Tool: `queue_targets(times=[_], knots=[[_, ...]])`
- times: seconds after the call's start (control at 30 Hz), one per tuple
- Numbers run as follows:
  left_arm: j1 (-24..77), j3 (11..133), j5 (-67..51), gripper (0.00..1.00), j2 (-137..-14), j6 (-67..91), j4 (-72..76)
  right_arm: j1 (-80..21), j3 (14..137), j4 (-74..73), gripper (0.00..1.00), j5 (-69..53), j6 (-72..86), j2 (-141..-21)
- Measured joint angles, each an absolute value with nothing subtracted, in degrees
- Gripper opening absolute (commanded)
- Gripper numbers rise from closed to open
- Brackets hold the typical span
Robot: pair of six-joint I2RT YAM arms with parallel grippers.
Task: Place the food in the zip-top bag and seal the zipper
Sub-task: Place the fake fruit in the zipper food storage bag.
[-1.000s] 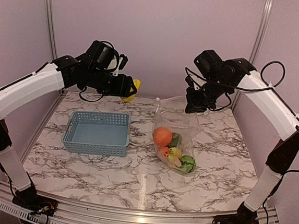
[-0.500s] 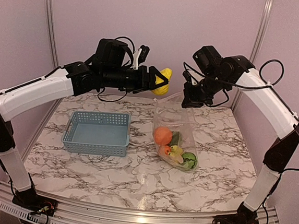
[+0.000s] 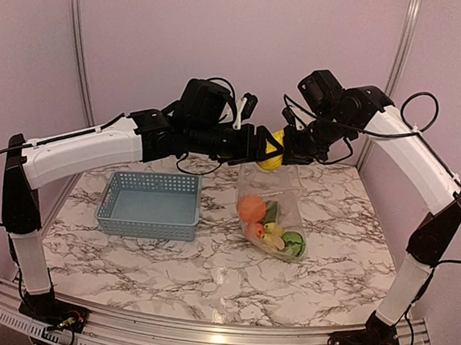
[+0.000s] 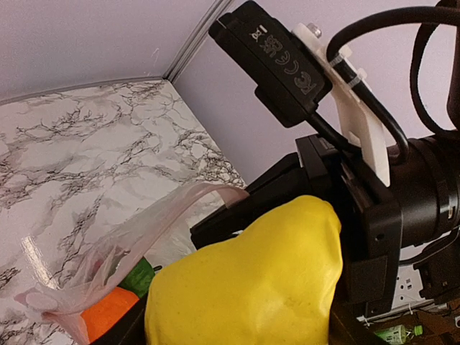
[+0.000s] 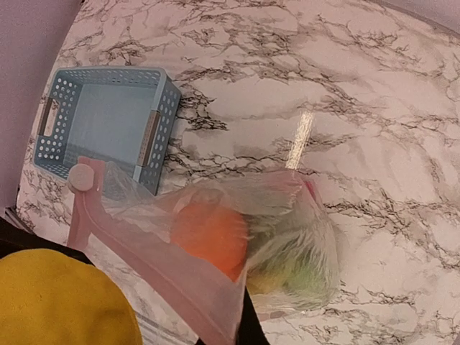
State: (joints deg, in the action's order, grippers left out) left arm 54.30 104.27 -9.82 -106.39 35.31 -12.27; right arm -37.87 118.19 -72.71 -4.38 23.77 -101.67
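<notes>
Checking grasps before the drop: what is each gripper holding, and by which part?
The left gripper clamps the yellow toy fruit across its body. The right gripper pinches the zip-top bag by its pinkish zipper strip at the mouth.

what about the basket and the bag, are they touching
Apart. The top view shows a strip of table between the basket and the bag.

Soft, even light, with a glare streak on the table [image 3: 222, 289].
</notes>
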Motion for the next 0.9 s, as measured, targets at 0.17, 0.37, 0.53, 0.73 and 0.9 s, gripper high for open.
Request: queue_targets(times=[0.17, 0.37, 0.53, 0.73, 0.9], knots=[[55.53, 104.51, -9.06, 0.53, -107.22, 36.32, -12.38, -37.87, 118.19, -72.47, 0.00, -3.44, 24.27, -101.47], [55.61, 104.51, -6.96, 0.56, -107.63, 38.98, -13.93, -37.89, 118.24, -72.44, 0.00, -2.85, 25.15, -101.21], [55.61, 104.62, -5.41, 0.58, -108.38, 40.32, -16.32, -37.89, 118.24, -72.44, 0.00, -2.72, 25.50, -101.10], [55.70, 106.80, -5.50, 0.99, -110.48, 40.23, -18.79, -37.89, 118.06, -72.40, 0.00, -2.31, 25.52, -100.03], [55.90, 110.78, -5.58, 0.99, -110.76, 36.32, -20.18, -37.87, 117.36, -71.75, 0.00, -2.31, 25.47, -99.59]])
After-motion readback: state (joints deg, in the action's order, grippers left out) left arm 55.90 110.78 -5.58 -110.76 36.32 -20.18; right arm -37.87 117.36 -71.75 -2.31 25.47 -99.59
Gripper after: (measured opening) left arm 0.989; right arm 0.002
